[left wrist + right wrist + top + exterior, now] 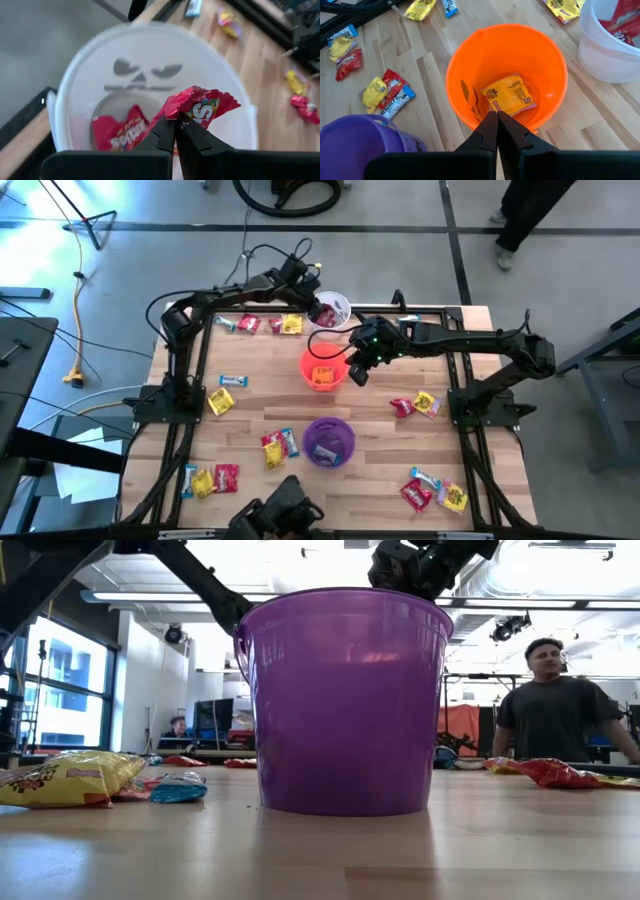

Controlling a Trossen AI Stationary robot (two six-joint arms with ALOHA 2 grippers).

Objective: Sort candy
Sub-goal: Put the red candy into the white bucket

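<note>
While the left tool hangs over the white cup with its fingers clamped on a red candy, the sorting stands part done.

Holdings. White cup: one red candy already inside. Orange cup: one yellow candy on its floor. Purple cup: contents cannot be read from above. Loose candy on the bench: a group along the far edge, some on the left side, three beside the purple cup, a cluster at the near left corner, more on the right and near right.

Right tool: fingers together, nothing between them, poised over the orange cup's right rim.

Risks. The held candy is pinched at one end only; it looks likely to swing on release and catch the white cup's rim. That cup sits at the far edge of the bench, so a nudge from the left tool could push it off. Both tools work close together over neighbouring cups; crossing paths could knock the orange one.

Room. Open bench lies between the orange cup and the right-hand candy, and ahead of the purple cup. A person stands beyond the bench, well apart.
</note>
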